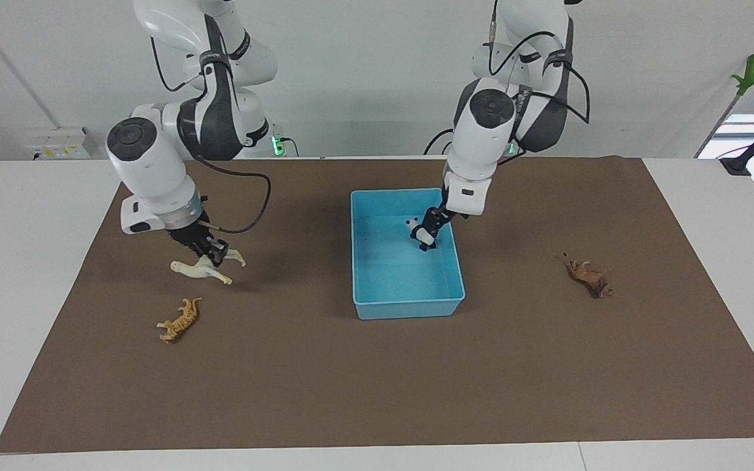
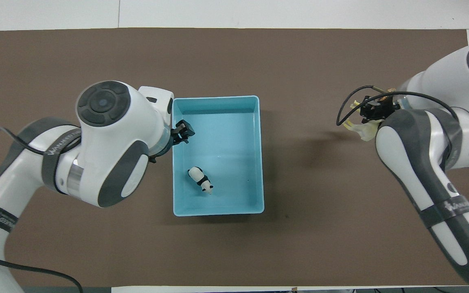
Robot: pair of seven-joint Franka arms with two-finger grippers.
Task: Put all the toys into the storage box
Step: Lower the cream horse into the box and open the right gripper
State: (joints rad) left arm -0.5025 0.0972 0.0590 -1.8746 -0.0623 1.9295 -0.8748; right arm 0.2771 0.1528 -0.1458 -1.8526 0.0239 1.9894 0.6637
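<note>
The light blue storage box (image 1: 410,306) sits mid-mat, also in the overhead view (image 2: 218,210). The black-and-white panda (image 2: 200,180) lies on its floor, also in the facing view (image 1: 418,234). My left gripper (image 1: 434,226) hangs open above the box, near the wall toward the left arm's end (image 2: 183,131). My right gripper (image 1: 212,250) is shut on the cream-white horse (image 1: 201,268), well above the mat; the horse peeks out under it from above (image 2: 360,131). The orange tiger (image 1: 179,320) lies farther from the robots than the horse. The brown lion (image 1: 590,278) lies toward the left arm's end.
A brown mat (image 1: 377,379) covers the white table. From above, my arms hide the lion and most of the tiger. A power socket box (image 1: 63,144) sits at the table's edge by the wall.
</note>
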